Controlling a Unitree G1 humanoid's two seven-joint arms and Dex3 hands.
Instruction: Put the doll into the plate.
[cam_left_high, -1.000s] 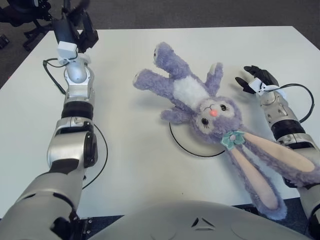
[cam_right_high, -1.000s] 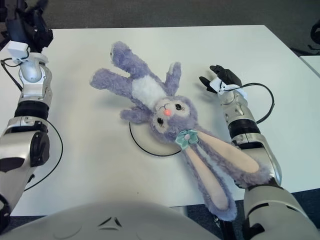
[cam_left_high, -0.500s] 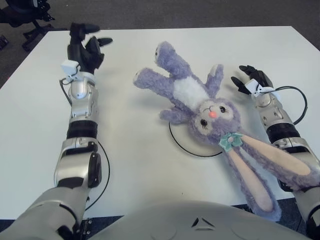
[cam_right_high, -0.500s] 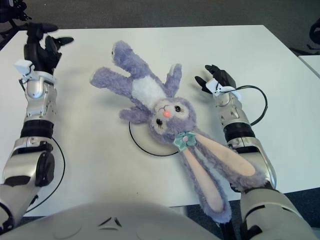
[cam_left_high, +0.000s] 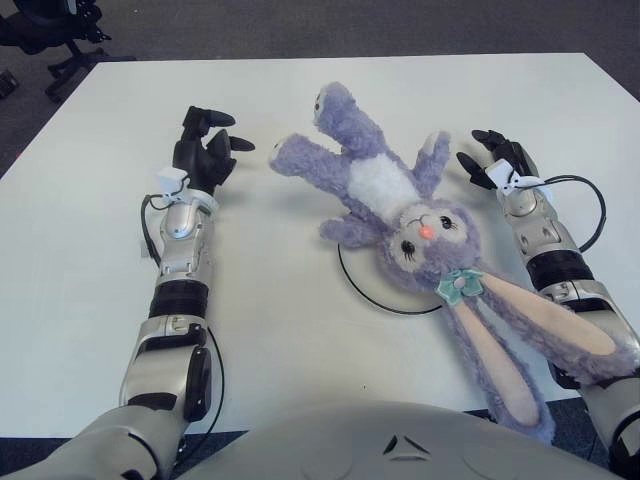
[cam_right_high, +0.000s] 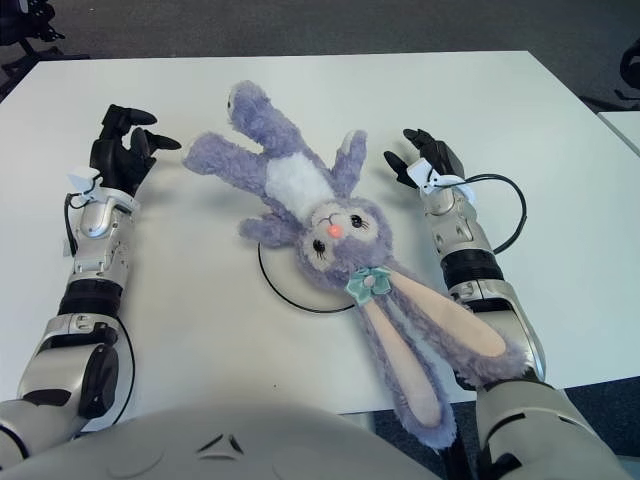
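Note:
A purple plush rabbit doll (cam_left_high: 385, 190) with a white belly lies on its back across the white table. Its head (cam_left_high: 428, 238) covers the right part of a flat white plate (cam_left_high: 362, 285) with a dark rim. The long ears (cam_left_high: 505, 345) trail toward the near right edge, one draped over my right forearm. My left hand (cam_left_high: 208, 150) hovers mostly closed just left of the doll's outstretched leg, not touching it. My right hand (cam_left_high: 496, 158) is open just right of the doll's raised arm.
The white table (cam_left_high: 300, 330) ends at a grey carpeted floor behind. A black office chair base (cam_left_high: 50, 25) stands at the far left corner. Thin black cables loop beside each forearm, one on the right (cam_left_high: 590, 205).
My left hand has swung from the far left corner down and right to beside the doll's leg. My right hand has edged slightly left toward the doll's arm. The doll has barely shifted.

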